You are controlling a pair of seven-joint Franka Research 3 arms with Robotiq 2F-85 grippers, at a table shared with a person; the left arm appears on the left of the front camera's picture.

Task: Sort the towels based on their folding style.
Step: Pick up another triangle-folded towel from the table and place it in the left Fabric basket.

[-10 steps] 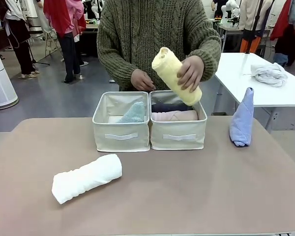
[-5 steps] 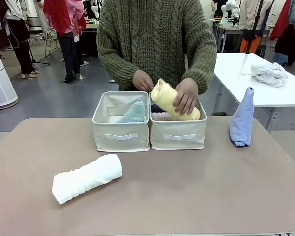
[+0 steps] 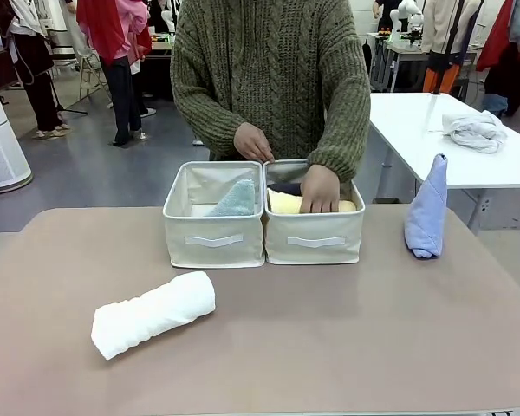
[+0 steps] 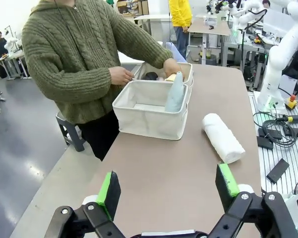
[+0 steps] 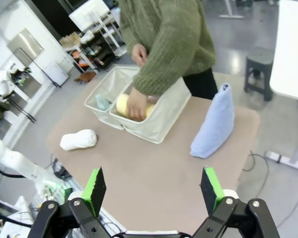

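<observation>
yellow towel (image 3: pixel 283 203): I see only its ends; the person's hand (image 3: pixel 319 190) covers the middle.
dark grey towel (image 3: pixel 284 187): mostly hidden behind it.
teal cone (image 3: pixel 236 199): base behind the bin wall (image 3: pixel 213 240).

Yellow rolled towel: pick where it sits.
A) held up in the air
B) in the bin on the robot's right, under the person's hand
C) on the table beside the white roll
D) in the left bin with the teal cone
B: the yellow rolled towel lies inside the right bin with the person's hand on it.
</observation>
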